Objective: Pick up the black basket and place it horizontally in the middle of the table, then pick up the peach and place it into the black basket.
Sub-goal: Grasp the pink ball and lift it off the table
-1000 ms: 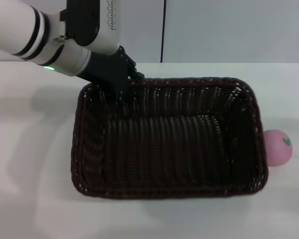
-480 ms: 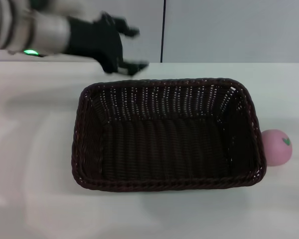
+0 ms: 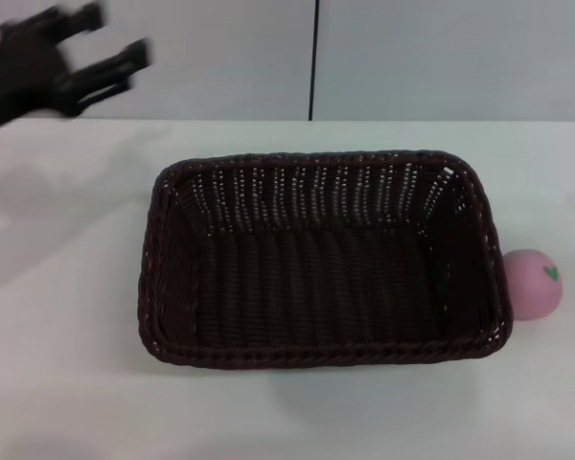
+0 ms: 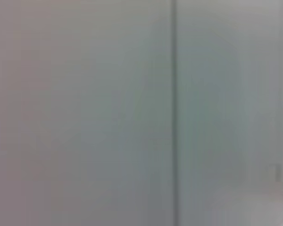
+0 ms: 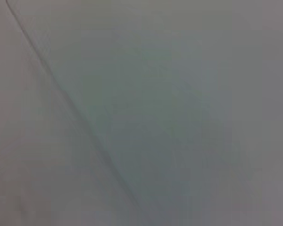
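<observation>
Left gripper (image 3: pixel 101 48): hovering far-left, fingers spread, empty | black basket (image 3: pixel 321 259): sitting mid-table (image 3: pixel 67 383) | peach (image 3: pixel 534 284): touching its right end

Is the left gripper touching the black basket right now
Apart. Head view: the left gripper, fingers spread, is raised at the far left, white table showing between it and the black basket.

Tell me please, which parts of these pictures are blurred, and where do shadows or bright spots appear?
Head view: the left gripper is smeared by motion blur at the upper left, fingers spread; the black basket and the peach are sharp; small highlights glint on the basket's far wall; soft shadows lie on the table. Left wrist view and right wrist view: only out-of-focus grey surfaces with a dark line.
</observation>
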Robot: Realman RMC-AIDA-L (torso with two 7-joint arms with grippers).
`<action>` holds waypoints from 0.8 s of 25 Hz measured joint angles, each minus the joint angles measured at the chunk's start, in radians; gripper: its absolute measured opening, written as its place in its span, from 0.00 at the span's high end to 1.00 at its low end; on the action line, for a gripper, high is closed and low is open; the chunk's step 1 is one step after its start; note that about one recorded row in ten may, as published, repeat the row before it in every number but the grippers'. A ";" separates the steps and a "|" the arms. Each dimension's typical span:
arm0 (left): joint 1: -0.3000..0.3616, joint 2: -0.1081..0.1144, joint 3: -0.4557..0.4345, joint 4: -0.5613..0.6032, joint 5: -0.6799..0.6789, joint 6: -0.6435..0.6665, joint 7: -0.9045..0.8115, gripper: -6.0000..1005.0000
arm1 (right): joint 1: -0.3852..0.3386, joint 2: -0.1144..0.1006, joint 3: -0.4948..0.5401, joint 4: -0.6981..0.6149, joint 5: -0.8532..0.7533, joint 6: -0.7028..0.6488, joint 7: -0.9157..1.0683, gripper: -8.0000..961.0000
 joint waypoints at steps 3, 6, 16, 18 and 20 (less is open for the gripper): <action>0.135 -0.001 0.001 -0.037 -0.120 -0.001 0.110 0.26 | 0.052 -0.017 -0.006 -0.229 -0.262 -0.090 0.272 0.27; 0.182 0.002 -0.004 -0.080 -0.144 0.000 0.157 0.26 | 0.163 -0.059 -0.028 -0.340 -0.541 -0.244 0.474 0.27; 0.204 0.005 -0.042 -0.182 -0.147 0.016 0.199 0.26 | 0.275 -0.006 -0.226 -0.256 -0.690 -0.168 0.575 0.28; 0.206 0.005 -0.059 -0.179 -0.148 0.026 0.199 0.26 | 0.289 -0.004 -0.267 -0.201 -0.702 -0.122 0.592 0.28; 0.205 0.006 -0.078 -0.179 -0.147 0.033 0.199 0.26 | 0.301 -0.005 -0.296 -0.155 -0.708 -0.091 0.604 0.28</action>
